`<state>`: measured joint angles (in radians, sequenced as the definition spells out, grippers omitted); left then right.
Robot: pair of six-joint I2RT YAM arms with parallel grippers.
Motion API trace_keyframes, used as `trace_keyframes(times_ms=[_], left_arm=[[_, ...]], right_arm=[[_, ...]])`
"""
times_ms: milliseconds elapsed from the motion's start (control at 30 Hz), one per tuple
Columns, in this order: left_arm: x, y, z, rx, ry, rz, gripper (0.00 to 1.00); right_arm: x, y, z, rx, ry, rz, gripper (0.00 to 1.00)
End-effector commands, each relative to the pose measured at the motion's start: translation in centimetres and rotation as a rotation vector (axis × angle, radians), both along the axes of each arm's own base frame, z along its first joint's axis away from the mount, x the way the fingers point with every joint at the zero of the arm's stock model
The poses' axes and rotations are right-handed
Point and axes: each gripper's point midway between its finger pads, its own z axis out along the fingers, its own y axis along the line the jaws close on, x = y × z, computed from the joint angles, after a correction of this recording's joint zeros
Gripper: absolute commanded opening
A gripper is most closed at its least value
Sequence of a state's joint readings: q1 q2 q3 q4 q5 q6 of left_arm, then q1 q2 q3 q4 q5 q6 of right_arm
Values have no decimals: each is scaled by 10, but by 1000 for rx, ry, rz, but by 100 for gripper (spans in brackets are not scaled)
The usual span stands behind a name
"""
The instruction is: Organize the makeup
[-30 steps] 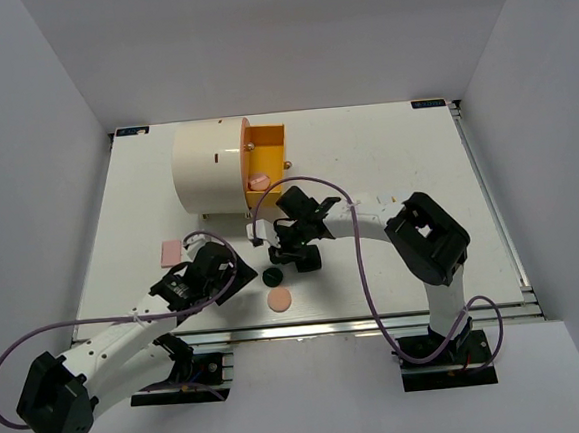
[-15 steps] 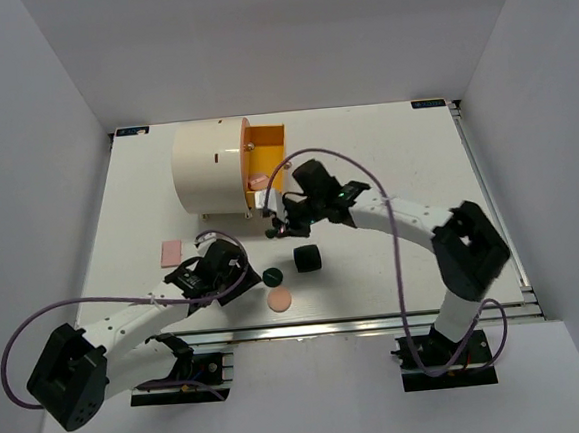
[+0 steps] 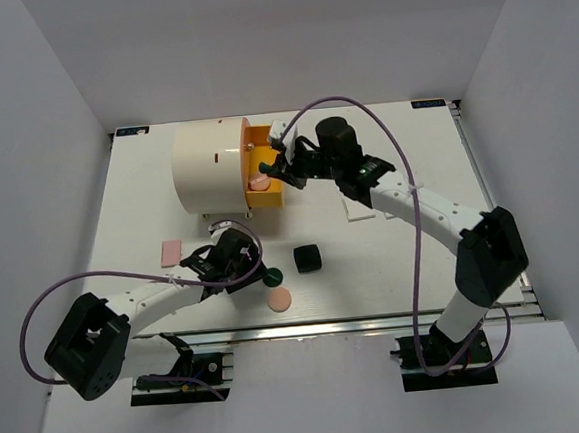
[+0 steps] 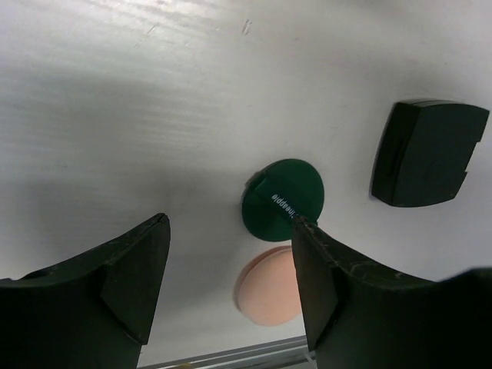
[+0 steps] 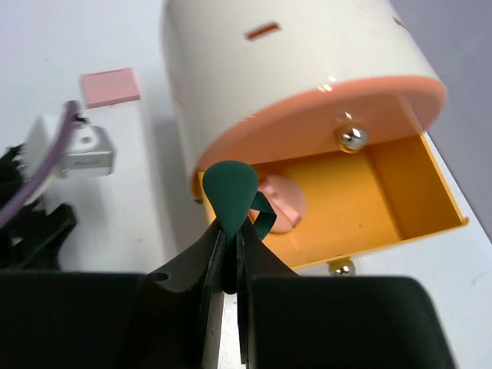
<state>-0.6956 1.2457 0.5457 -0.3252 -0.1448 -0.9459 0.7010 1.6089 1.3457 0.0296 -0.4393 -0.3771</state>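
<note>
My right gripper (image 5: 231, 234) is shut on a dark green teardrop-shaped puff (image 5: 231, 188) with a ribbon loop. It holds the puff at the near edge of the open orange drawer (image 5: 369, 207), which has a peach piece (image 5: 283, 204) inside. My left gripper (image 4: 228, 231) is open and empty just above the table. A dark green disc (image 4: 283, 200) touches its right finger and a peach disc (image 4: 273, 296) lies beyond that finger. A dark square compact (image 4: 427, 152) lies to the right. The pink pad (image 3: 171, 252) lies behind the left arm.
The big cream cylinder (image 3: 205, 168) stands at the back left, its drawer (image 3: 267, 148) pulled out to the right. White square tiles (image 3: 359, 206) lie under the right forearm. The table's front rail (image 3: 308, 325) runs just below the peach disc (image 3: 279, 300).
My right gripper has travelled from the table's middle up to the open drawer, carrying the green puff. My left gripper has come down a little, beside the dark green disc.
</note>
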Motion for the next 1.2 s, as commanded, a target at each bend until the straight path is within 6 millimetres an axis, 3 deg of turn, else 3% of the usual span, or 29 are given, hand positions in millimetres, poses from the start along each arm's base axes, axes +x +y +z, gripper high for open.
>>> trace_keyframes(times_ms=[0,67,100,167,200,233,367,567,700,1000,1167], left_arm=[[19,-15,18,-30,-70,-35,74],[22,-18,18,-33,-76,-42,74],[22,-18,16,-29,-70,-44,74],[23,-21,16,-31,-71,-50,73],[24,-20,15,-27,-66,-48,73],[24,-21,15,-29,-67,-49,73],[24,-24,11,-30,-58,-62,71],[26,-32,6,-31,-38,-99,66],[24,-35,0,-23,-10,-124,62],[-2,-24,-28,102,112,-185,49],[-15,-14,-45,194,169,-209,39]], right_arm=[[39,3,8,51,22,-98,9],[51,5,13,59,14,-107,17],[55,7,2,38,34,-107,19],[62,11,5,32,15,-99,30],[65,13,-4,15,27,-96,35],[66,14,-4,13,20,-90,45],[70,18,-8,3,18,-76,72],[70,15,6,28,8,-79,89],[70,1,24,60,7,-107,89],[82,-60,46,101,-6,-260,89],[52,-76,48,119,12,-171,89]])
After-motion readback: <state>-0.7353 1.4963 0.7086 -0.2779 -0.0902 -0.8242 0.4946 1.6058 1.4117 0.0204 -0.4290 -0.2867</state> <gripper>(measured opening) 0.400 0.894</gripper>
